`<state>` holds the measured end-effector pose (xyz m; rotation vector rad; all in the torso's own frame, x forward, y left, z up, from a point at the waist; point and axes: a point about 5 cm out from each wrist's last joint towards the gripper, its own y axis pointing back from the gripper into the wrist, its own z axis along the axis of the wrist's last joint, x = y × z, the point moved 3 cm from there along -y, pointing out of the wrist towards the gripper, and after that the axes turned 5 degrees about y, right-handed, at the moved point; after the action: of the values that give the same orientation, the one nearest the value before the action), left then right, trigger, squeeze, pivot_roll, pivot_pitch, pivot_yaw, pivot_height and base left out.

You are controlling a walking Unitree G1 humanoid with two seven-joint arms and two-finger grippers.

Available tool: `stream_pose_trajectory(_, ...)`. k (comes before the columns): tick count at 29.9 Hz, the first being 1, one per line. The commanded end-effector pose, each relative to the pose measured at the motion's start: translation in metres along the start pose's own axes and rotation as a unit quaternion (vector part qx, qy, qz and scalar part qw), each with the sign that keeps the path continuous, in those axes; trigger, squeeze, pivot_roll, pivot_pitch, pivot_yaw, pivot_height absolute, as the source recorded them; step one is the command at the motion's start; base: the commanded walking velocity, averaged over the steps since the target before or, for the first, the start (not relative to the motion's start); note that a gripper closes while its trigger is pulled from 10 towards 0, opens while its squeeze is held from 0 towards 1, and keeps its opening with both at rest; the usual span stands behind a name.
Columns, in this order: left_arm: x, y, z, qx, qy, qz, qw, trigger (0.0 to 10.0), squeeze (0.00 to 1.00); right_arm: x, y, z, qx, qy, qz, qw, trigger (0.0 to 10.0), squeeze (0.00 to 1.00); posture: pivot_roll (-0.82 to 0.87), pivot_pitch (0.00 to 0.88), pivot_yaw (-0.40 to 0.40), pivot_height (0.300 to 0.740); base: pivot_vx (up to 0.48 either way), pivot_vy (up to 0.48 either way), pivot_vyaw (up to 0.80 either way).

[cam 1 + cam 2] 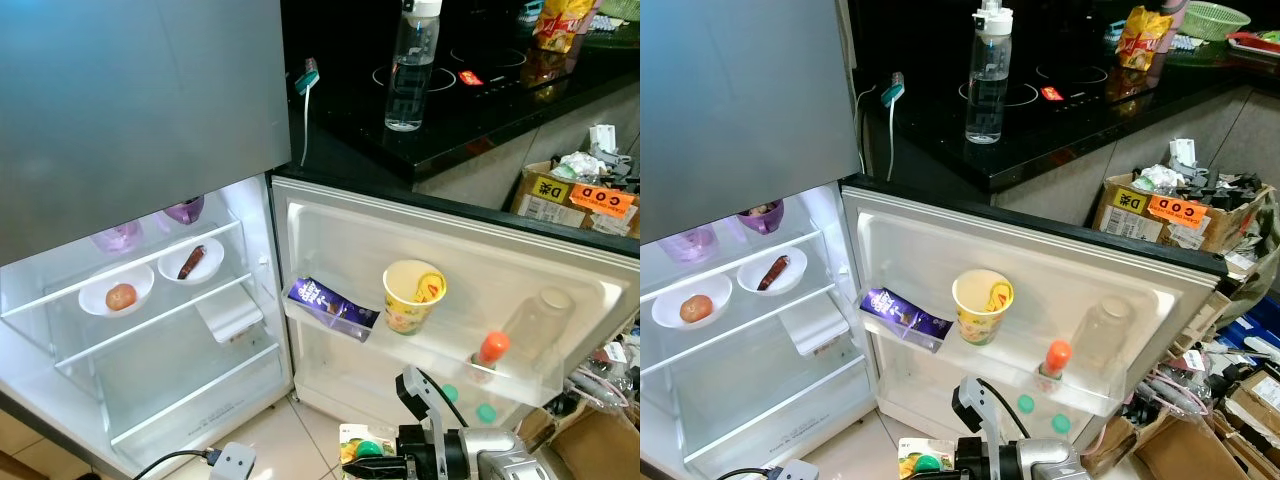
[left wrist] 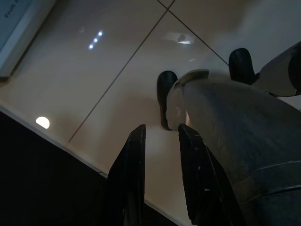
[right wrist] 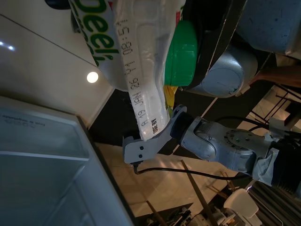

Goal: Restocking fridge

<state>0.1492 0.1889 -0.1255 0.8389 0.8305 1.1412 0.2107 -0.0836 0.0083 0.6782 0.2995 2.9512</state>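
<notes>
The fridge is standing open, its door shelf carrying a purple packet, a yellow cup and a bottle. Low and near, the right gripper is clamping a carton with a green cap. It's looking moderately heavy, walls giving under squeeze; gripping the body below the cap seems safest. The left gripper is hanging idle, fingers slightly apart.
</notes>
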Motion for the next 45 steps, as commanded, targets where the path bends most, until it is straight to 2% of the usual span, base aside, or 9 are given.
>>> stream_pose_trajectory(1,-0.002,0.0,-0.006,0.011,0.004,0.001,1.0,10.0,0.0,0.0,0.0,0.004,-0.008,0.003,-0.002,1.0,10.0,0.0,-0.07,0.0,-0.026,0.74,-0.36,0.0,0.0)
stream_pose_trajectory(8,-0.002,0.0,-0.007,0.011,0.004,0.0,1.0,10.0,0.0,-0.007,0.0,0.007,-0.011,0.014,-0.036,0.999,10.0,0.0,-0.07,0.0,-0.026,0.74,-0.351,0.0,0.0)
stream_pose_trajectory(12,-0.001,0.0,-0.004,0.005,-0.001,0.002,1.0,10.0,0.0,-0.014,0.001,0.01,-0.016,0.019,-0.06,0.998,10.0,0.0,-0.07,0.0,-0.026,0.74,0.0,0.0,0.0)
stream_pose_trajectory(28,0.0,0.001,-0.003,0.002,-0.014,-0.002,1.0,10.0,0.0,-0.017,0.001,0.01,-0.017,0.023,-0.073,0.997,10.0,0.0,-0.07,0.0,-0.025,0.74,0.0,0.0,0.0)
stream_pose_trajectory(38,0.0,0.001,-0.005,0.008,-0.017,-0.002,1.0,10.0,0.0,-0.019,0.0,0.011,-0.018,0.028,-0.08,0.996,10.0,0.0,-0.08,0.0,-0.025,0.74,0.0,-0.384,0.0)
stream_pose_trajectory(45,0.002,0.001,-0.001,-0.003,-0.01,0.004,1.0,10.0,0.0,-0.021,-0.001,0.013,-0.016,0.034,-0.084,0.996,10.0,0.0,-0.08,0.0,-0.026,0.74,0.0,0.0,0.0)
